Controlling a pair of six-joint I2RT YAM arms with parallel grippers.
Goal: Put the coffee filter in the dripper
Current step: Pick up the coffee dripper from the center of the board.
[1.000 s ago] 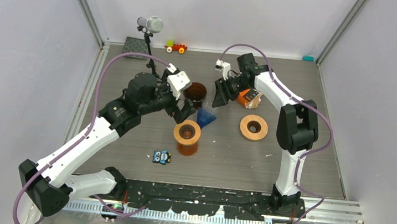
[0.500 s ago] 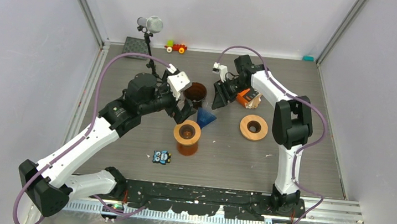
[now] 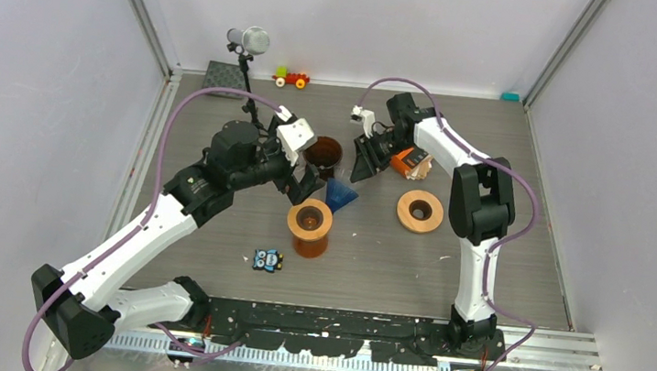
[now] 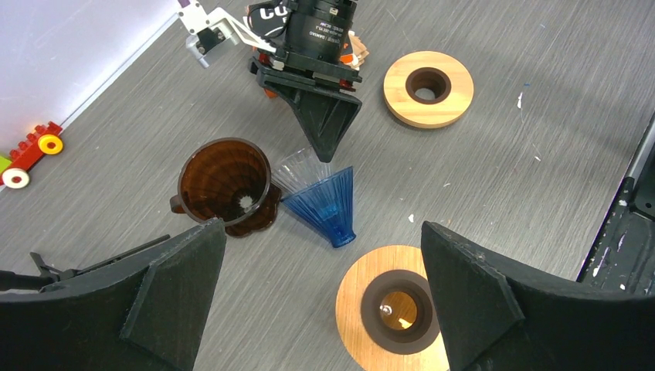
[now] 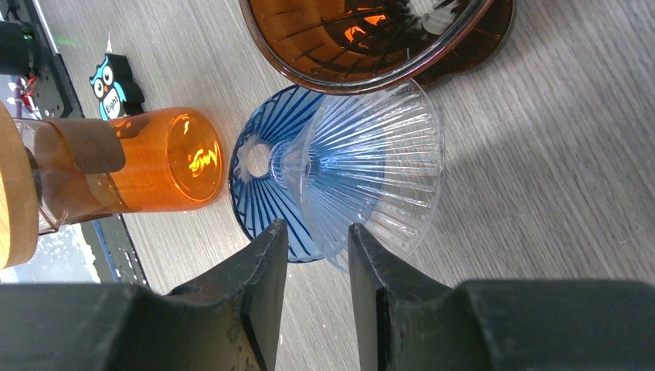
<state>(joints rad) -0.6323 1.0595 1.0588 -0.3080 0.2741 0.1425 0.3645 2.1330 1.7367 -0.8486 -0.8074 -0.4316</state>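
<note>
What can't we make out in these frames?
orange package: top and left wrist views, mostly hidden behind right gripper; contents unreadable.
right gripper's contact with clear dripper: right wrist view, transparent rim, cannot tell.
owl toy: top view, lettering too small.

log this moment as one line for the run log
left gripper open, hovering | right gripper jaws slightly apart at clear ribbed cone rim | cone on its side against blue cone | brown dripper upright, empty

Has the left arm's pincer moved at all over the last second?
No. The left pincer hangs open in the same spot beside the brown dripper as before.
</note>
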